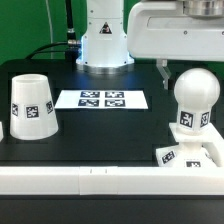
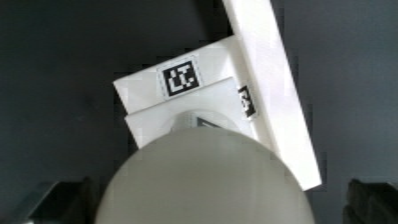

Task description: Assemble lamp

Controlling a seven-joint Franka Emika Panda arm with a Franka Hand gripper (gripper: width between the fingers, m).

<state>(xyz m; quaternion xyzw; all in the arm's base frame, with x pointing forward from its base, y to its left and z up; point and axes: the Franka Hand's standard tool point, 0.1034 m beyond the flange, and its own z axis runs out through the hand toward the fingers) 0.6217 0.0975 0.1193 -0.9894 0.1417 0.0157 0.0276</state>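
Observation:
The white ball-shaped bulb (image 1: 193,98) stands upright with its tagged neck on the flat square base (image 1: 182,156) at the exterior view's right. In the wrist view the bulb (image 2: 199,175) fills the near middle, with the tagged base (image 2: 175,88) beyond it. My gripper (image 1: 192,82) hangs over the bulb with its jaws open. Two dark fingers show beside the ball. In the wrist view the gripper (image 2: 214,205) straddles the bulb, and the fingers (image 2: 57,203) stand on either side of it with a gap. The truncated-cone shade (image 1: 33,104) stands apart at the exterior view's left.
The marker board (image 1: 101,99) lies flat at the back middle of the black table. A white ledge (image 1: 90,181) runs along the table's front edge and also shows in the wrist view (image 2: 279,95) right beside the base. The arm's white pedestal (image 1: 103,40) stands behind.

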